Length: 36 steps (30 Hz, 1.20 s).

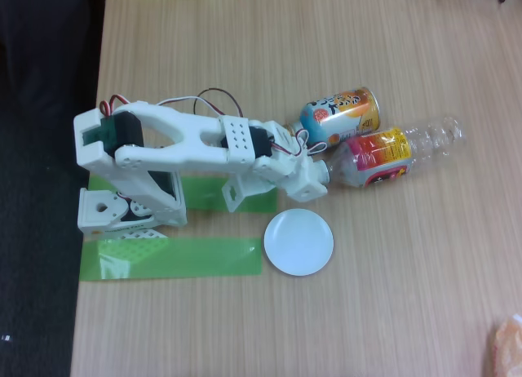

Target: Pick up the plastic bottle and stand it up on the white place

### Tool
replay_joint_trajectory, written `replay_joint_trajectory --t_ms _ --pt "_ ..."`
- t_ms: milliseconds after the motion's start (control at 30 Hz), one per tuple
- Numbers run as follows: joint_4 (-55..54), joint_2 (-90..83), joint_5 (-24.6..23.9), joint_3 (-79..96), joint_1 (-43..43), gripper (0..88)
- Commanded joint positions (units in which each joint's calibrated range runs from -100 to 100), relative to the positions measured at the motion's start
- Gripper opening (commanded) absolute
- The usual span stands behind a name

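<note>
The plastic bottle point(391, 153) lies on its side on the wooden table, clear and ribbed, with a pink and yellow label. Its base points to the upper right and its neck end points left toward the arm. My gripper point(325, 166) sits right at that neck end, white parts overlapping it, so the cap is not distinct. Whether the fingers are closed on the neck is unclear from this angle. The white place point(298, 241), a small round plate, lies flat just below the gripper with nothing on it.
A short blue-and-orange can-shaped bottle point(340, 114) lies touching the plastic bottle's upper side. Green tape strips point(171, 257) sit by the arm base point(122, 214). The table's left edge runs beside the base. An orange object point(507, 344) shows at the bottom right corner.
</note>
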Motion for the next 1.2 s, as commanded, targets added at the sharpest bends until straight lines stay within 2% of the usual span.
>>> replay_joint_trajectory --t_ms 0,200,1167 --pt "3.3 -0.1 0.2 -5.4 0.3 23.8" --pt "6.8 0.0 0.2 -8.4 0.1 23.8" --pt "6.0 3.3 0.0 -7.5 -2.0 23.8"
